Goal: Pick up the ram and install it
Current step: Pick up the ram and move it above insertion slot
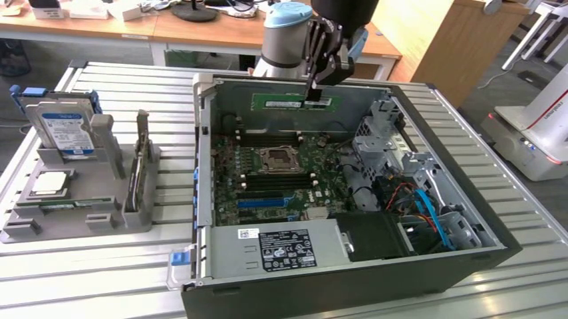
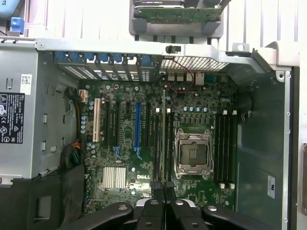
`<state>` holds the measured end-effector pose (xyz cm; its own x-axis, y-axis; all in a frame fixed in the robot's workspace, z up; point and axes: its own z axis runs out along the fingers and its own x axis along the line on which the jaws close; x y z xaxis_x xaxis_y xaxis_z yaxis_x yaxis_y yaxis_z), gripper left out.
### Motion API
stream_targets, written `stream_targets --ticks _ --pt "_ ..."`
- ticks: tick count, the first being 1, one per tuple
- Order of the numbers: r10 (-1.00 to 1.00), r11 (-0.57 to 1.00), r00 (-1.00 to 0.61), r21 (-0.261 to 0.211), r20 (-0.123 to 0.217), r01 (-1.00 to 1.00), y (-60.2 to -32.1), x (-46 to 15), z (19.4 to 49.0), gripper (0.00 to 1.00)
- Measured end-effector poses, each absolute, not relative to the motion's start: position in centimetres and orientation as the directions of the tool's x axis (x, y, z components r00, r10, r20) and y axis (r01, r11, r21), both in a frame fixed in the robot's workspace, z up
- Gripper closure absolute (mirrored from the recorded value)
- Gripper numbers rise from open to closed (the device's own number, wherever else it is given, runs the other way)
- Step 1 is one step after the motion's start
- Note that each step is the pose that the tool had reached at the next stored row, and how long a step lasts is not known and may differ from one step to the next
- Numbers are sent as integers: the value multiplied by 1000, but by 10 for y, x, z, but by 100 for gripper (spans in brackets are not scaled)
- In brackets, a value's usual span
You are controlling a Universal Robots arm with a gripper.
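Spanning the scene, a slatted metal table (image 1: 98,279) carries an open computer case (image 1: 461,219) lying on its side, with a grey holder (image 1: 80,222) well apart from it on the exterior view's left. Inside the case the motherboard (image 1: 266,183) faces up, a labelled power supply (image 1: 275,249) fills the near end, and blue and orange cables (image 1: 426,206) bunch at the exterior view's right. The arm (image 1: 288,33) reaches down from the far side. On the holder a hard drive (image 1: 66,129) stands upright at the far end, and a square processor (image 1: 50,183) lies flat nearer. The ram (image 1: 284,102) hangs level above the middle of the board, well away from the case's far wall and clear of the board below. In the wrist view it shows edge-on, running over the memory slots (image 2: 157,134) beside the empty socket (image 2: 193,154). The gripper (image 1: 316,98) has its fingers clamped on the ram, nearer the stick's end at the exterior view's right
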<state>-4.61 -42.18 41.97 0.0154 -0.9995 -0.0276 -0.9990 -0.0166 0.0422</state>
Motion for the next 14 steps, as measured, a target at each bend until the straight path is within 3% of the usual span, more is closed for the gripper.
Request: stream_targets --ticks 14 --pt "-999 -17 15 42 -28 -999 -422 -46 403 88"
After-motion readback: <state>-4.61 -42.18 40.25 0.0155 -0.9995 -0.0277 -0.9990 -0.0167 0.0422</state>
